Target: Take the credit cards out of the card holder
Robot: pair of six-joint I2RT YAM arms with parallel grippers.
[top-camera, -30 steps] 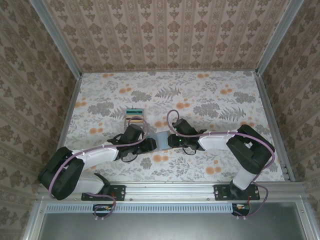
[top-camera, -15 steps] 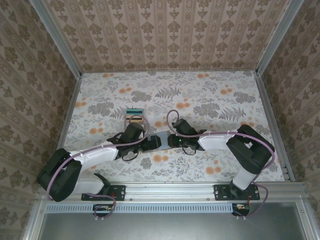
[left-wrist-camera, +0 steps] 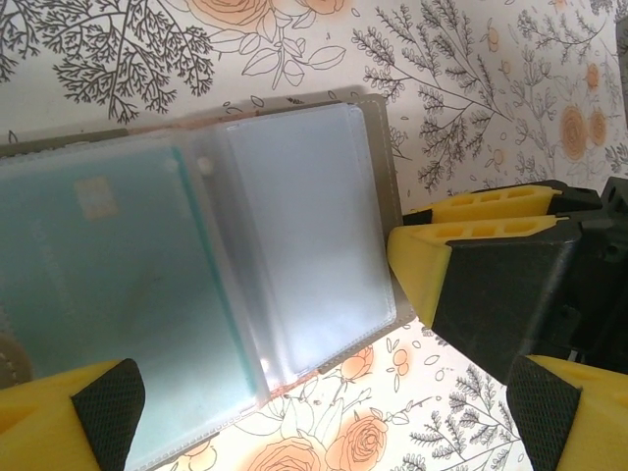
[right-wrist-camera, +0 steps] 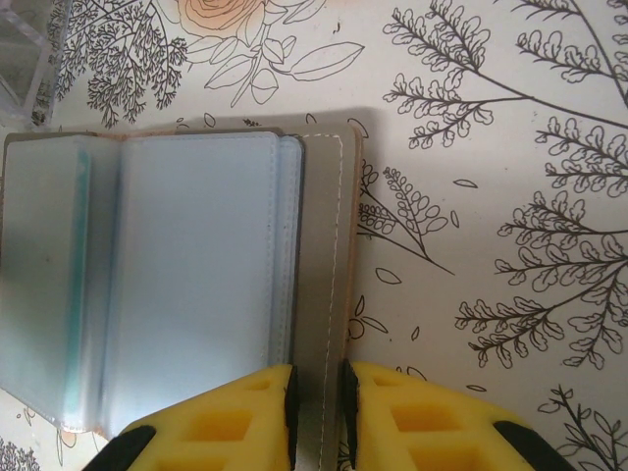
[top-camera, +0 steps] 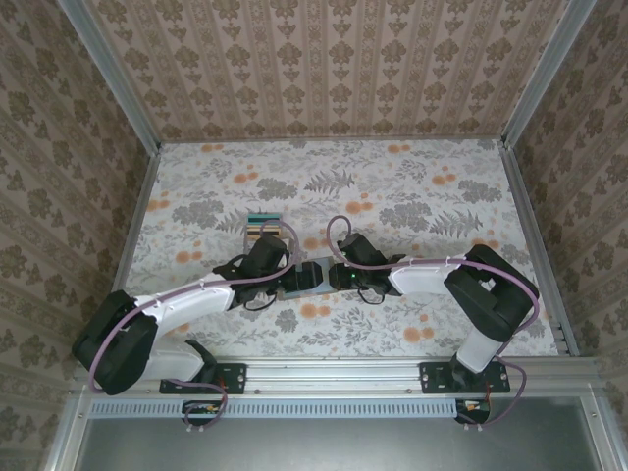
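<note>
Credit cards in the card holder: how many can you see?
1: a teal card in the open card holder's sleeve farthest from the right tool; others may hide behind it.

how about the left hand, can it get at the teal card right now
Probably yes: the left hand hangs open over the card holder, the right hand pinches its cover, and the teal card sits unblocked in its sleeve.

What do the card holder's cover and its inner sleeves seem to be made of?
Card holder cover: matte grey-brown, stitched along the edge, probably leather or imitation. Inner sleeves: clear glossy plastic film, showing glare and a teal card through it.
</note>
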